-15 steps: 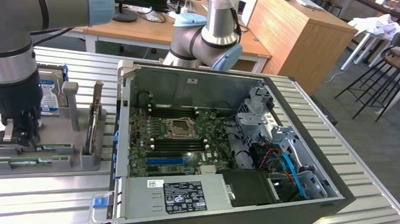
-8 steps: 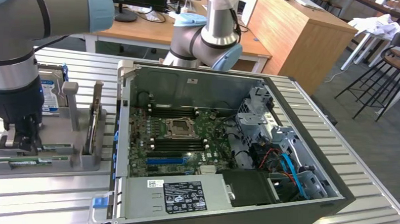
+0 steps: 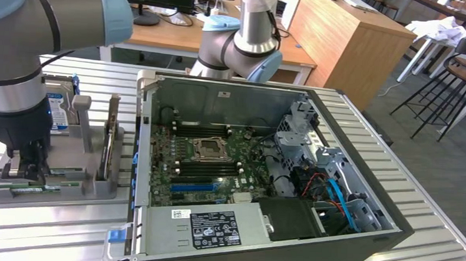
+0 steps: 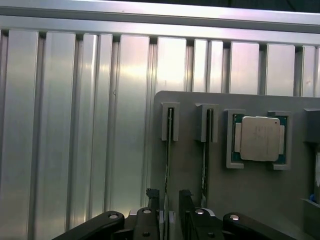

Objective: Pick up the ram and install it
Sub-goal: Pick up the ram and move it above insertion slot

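The bench [image 3: 436,248] is silver metal, striped with long parallel grooves. The holder [image 3: 96,189] on it is flat mid-grey, and the memory stick [image 3: 53,187] along its outer edge is green with small dark chips. The fingers [image 4: 153,200] are black. The arm [image 3: 16,50] is silver-grey with pale blue caps. The processor [image 4: 258,138] has a dull silver lid on a green board. The computer case [image 3: 330,255] is dark grey outside and lighter grey inside. Its motherboard [image 3: 177,157] is green with black slots and one blue slot [image 3: 193,188]. The power supply [image 3: 165,234] is silver with a black label [image 3: 214,229]. Blue cables [image 3: 338,191] and a red cable [image 3: 317,180] cross one corner.
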